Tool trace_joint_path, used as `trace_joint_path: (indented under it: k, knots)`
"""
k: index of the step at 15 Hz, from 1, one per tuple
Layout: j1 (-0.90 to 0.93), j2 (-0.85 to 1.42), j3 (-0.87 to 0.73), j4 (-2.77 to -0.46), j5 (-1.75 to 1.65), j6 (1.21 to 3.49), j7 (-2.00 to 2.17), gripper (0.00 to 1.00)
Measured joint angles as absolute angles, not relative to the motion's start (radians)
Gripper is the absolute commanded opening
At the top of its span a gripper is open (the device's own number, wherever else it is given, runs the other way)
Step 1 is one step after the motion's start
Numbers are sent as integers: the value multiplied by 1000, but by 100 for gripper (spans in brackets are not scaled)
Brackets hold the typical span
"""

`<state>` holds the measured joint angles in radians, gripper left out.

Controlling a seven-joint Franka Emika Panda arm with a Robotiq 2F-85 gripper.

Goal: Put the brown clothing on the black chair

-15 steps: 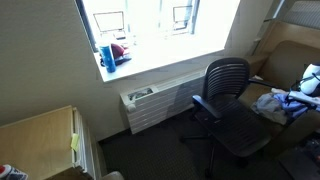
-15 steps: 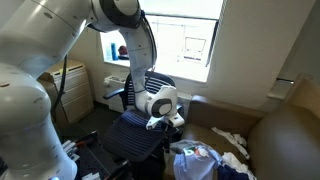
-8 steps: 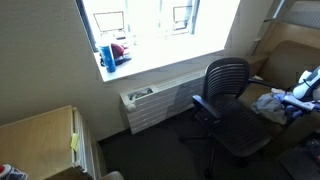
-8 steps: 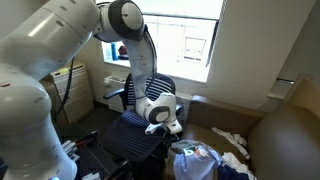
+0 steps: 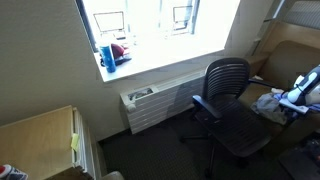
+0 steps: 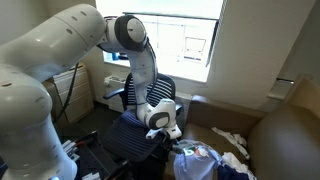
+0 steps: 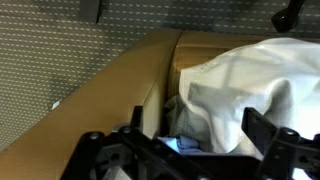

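The black chair (image 5: 228, 102) stands by the window wall and shows in both exterior views (image 6: 135, 128). Nothing lies on its seat. The brown clothing (image 5: 268, 102) lies crumpled on the tan couch beside the chair. In the wrist view it is a pale fold (image 7: 250, 85) just beyond my fingers. My gripper (image 7: 195, 138) is open and empty, hovering close over the clothes pile. It shows in both exterior views (image 6: 170, 128), (image 5: 304, 88), and its jaws stand wide apart with no fabric between them.
A bright blue and white garment (image 6: 197, 155) lies in the same pile, and a bit of it shows under the pale fold (image 7: 185, 146). The tan couch (image 7: 110, 95) has a high arm and backrest (image 6: 285, 140). A radiator (image 5: 150, 105) and a wooden cabinet (image 5: 40, 135) stand on the chair's other side.
The arm has lowered and the gripper has moved down and slightly forward towards the clothes pile on the couch. Nothing was taken hold of.
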<state>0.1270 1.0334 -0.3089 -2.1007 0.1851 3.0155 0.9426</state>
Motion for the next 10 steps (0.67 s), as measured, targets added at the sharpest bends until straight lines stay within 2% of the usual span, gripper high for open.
trace_joint_path:
  k: [10]
  knots:
    - [120, 1108, -299, -2042, 236, 3027, 942, 100]
